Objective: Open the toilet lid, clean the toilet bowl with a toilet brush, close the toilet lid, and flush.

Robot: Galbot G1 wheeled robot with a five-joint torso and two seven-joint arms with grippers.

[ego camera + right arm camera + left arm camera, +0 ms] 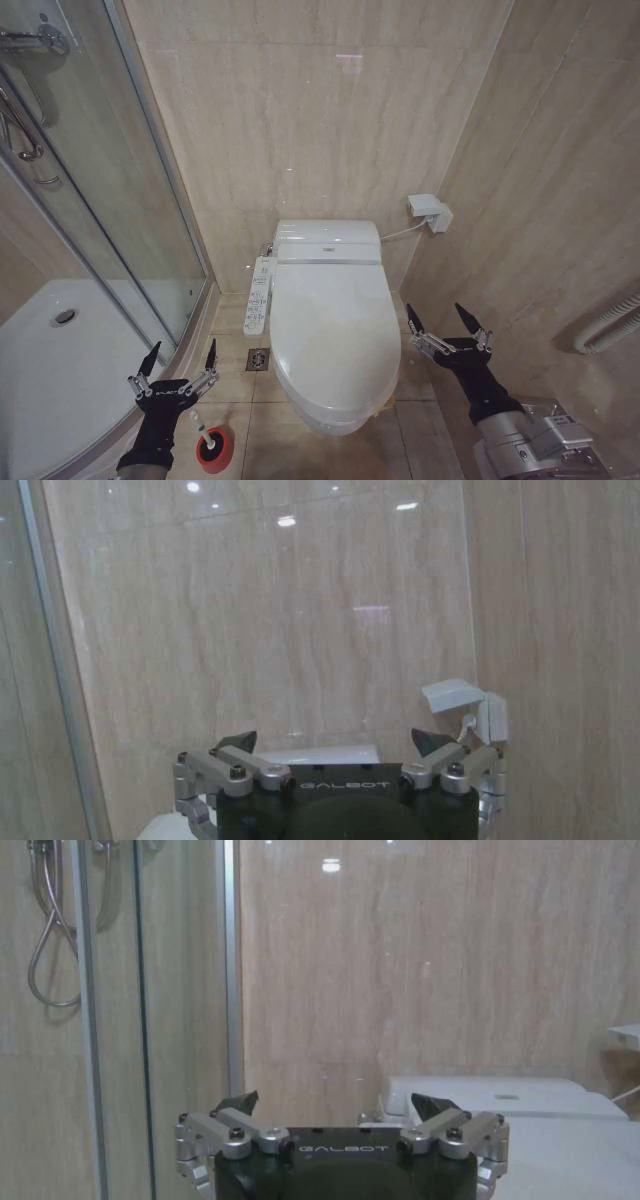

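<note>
- The toilet lid (335,325) is plain glossy white, as is the tank unit (327,242) behind it.
- The side control panel (260,296) is white with small dark and coloured buttons.
- The toilet brush (199,423) has a white stick handle; its round holder (214,448) is bright red with a dark centre.
- The left gripper (181,359) and right gripper (448,323) have black fingertips, silver metal links and black bodies; white "GALBOT" lettering marks the body in both wrist views.
- The wall tiles (330,120) are beige with faint lighter streaks, like stone.
- The floor tiles (262,425) are a similar beige with dark grout lines.
- The shower tray (50,370) is white; the shower frame (160,170) is silver-grey.
- The wall box (430,212) is white.
</note>
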